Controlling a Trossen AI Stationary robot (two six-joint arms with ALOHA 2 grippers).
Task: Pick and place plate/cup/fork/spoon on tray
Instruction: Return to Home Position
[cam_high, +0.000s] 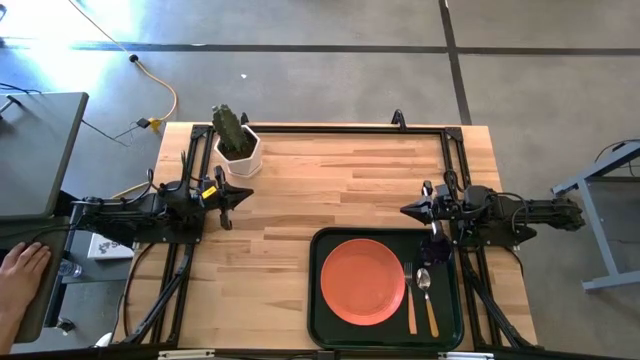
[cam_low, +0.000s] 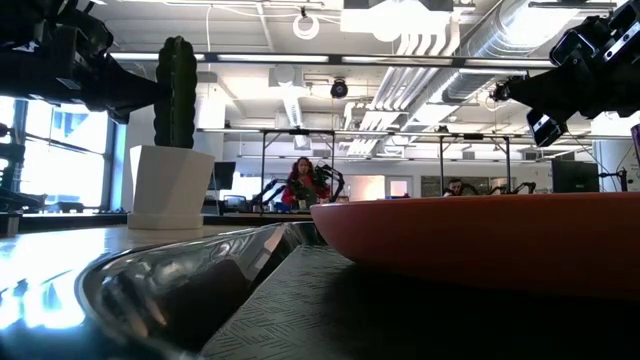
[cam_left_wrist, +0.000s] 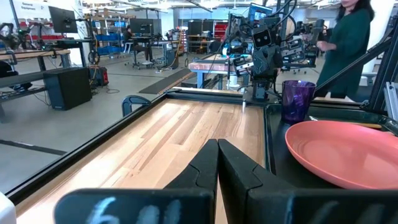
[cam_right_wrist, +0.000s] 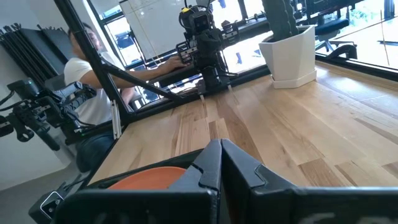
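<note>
- No readable writing is seen.
- A light wooden table (cam_high: 340, 180) stands on grey concrete floor; a workshop lies beyond.
- On the tray (cam_high: 318, 300), plate (cam_high: 362, 281) is set; beside it fork (cam_high: 410, 298) and spoon (cam_high: 428, 298), handles toward the tray's near rim; cup (cam_high: 437, 249) at its far right corner.
- Left gripper (cam_high: 243, 195) and right gripper (cam_high: 408, 210) are held closed, empty, beyond the tray.

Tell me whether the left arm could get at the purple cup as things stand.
Probably yes. The left gripper looks across bare wood toward the cup, which stands in the tray corner under the right gripper; that arm may crowd it.
</note>
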